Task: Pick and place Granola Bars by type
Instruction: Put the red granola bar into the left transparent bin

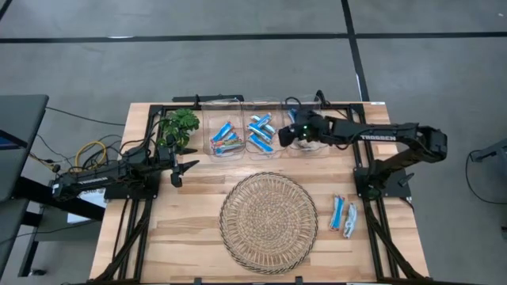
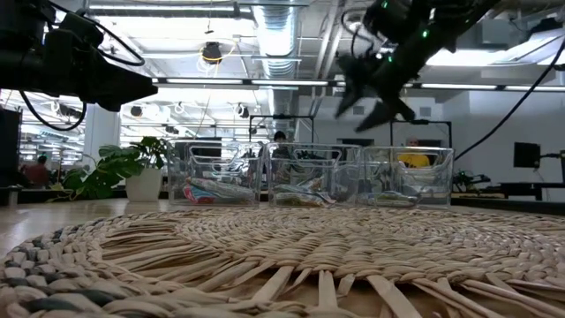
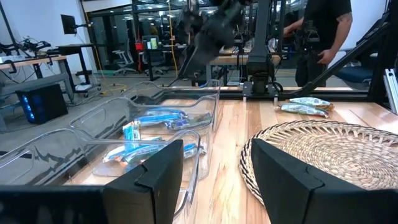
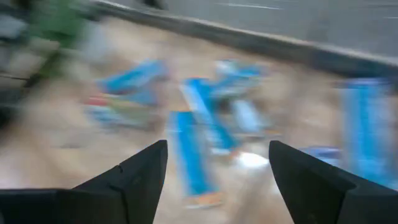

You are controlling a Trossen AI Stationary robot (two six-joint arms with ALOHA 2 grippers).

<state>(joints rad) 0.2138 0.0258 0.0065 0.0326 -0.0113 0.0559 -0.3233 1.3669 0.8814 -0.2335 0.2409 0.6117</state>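
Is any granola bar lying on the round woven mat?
No, the mat is bare in the high view; two bars lie on the wood beside it.

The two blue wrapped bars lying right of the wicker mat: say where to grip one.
Take the shiny blue wrapped bar nearest the round woven wicker mat across its narrow middle, from straight above. It lies flat, long axis running away from the front edge, close beside its paler neighbour.
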